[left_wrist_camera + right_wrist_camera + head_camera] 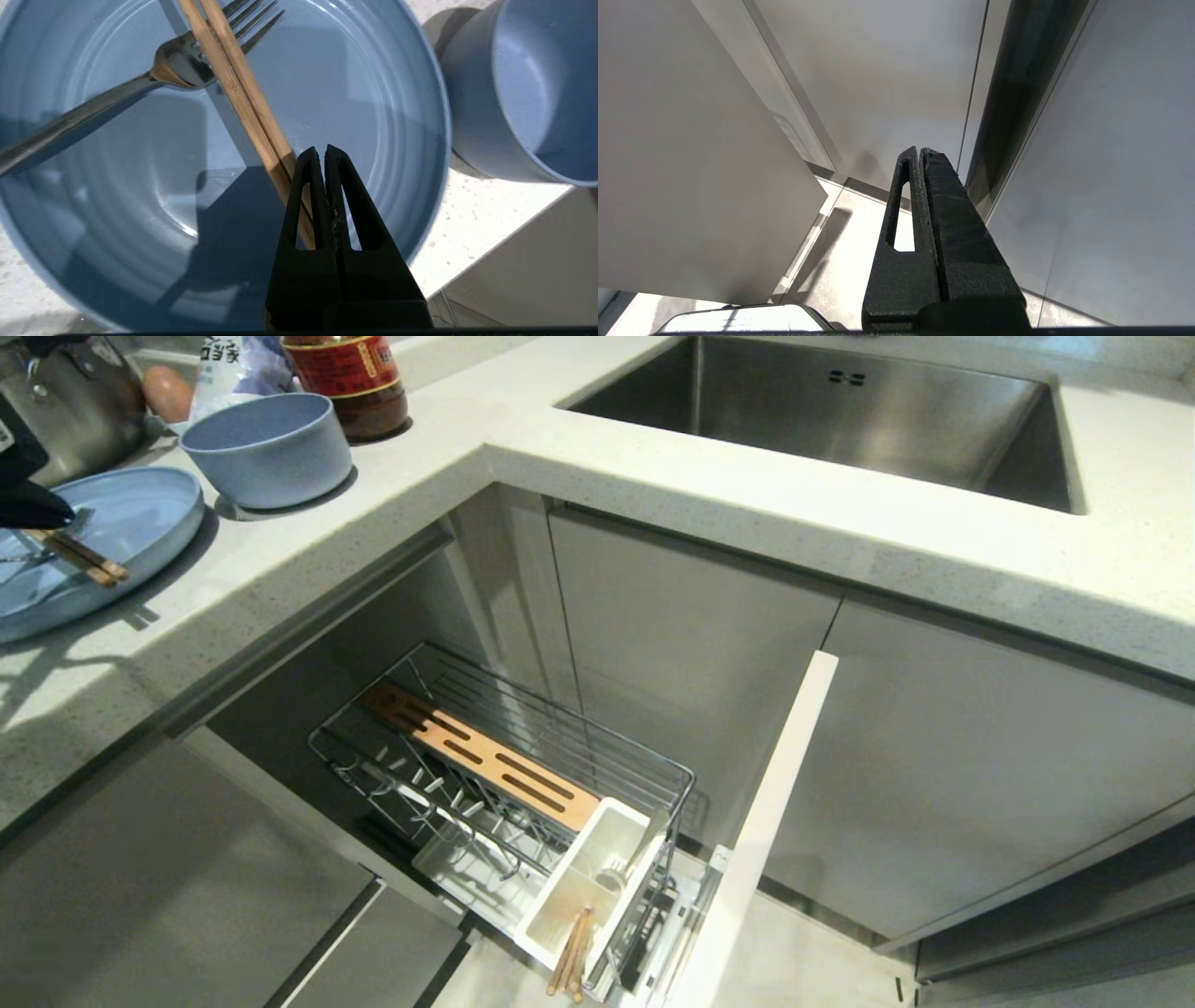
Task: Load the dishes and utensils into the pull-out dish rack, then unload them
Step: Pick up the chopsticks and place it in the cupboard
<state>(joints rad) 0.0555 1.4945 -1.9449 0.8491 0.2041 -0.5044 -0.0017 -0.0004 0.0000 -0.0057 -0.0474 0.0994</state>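
Note:
The pale blue plate [140,509] lies on the counter at the far left with the matching bowl [271,448] behind it. A pair of wooden chopsticks [243,88] and a silver fork [93,105] rest on the plate [373,93]. My left gripper [323,150] hovers over the plate, shut and empty, its tips just beside the chopsticks. The pull-out dish rack [560,728] stands drawn out below the counter. Its white cup [597,877] holds a spoon [639,854] and wooden sticks [571,952]. My right gripper [920,150] hangs shut by the cabinet fronts.
A steel pot [75,401], a sauce bottle [350,378] and a bag [233,364] crowd the counter behind the bowl [528,84]. The steel sink [840,420] is at the back right. The rack's narrow pale front [775,803] juts out into the floor space.

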